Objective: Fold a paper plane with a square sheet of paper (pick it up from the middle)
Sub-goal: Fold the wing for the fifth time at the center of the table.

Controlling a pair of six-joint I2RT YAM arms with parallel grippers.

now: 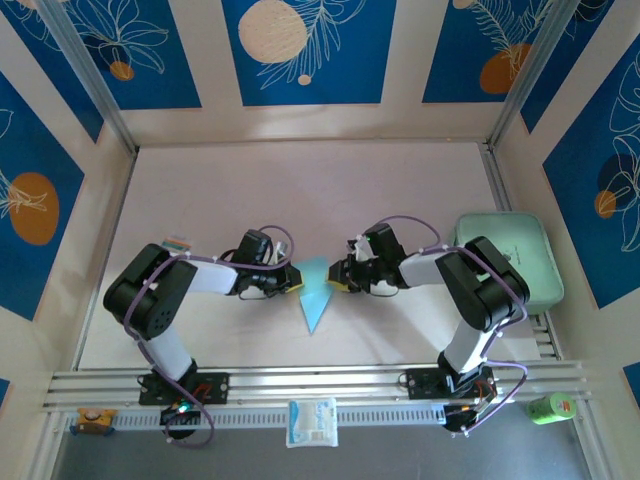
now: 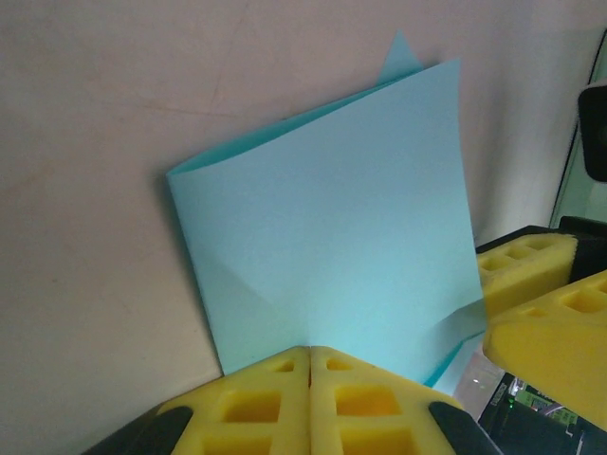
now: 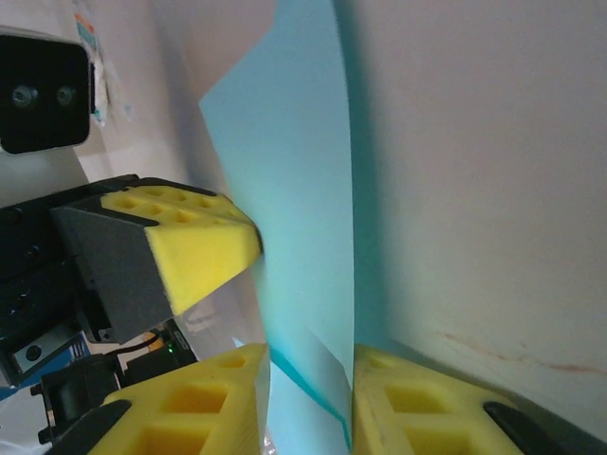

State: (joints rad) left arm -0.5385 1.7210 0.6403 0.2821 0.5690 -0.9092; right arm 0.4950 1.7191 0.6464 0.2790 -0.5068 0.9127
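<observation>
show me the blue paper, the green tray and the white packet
blue paper (image 1: 315, 292), top view, middle of the folded sheet
green tray (image 1: 535, 250), top view, bare floor near its right side
white packet (image 1: 312, 422), top view, its centre

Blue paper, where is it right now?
Top view: blue paper at the centre of the table, pinched by the left gripper, right gripper straddling it.
</observation>
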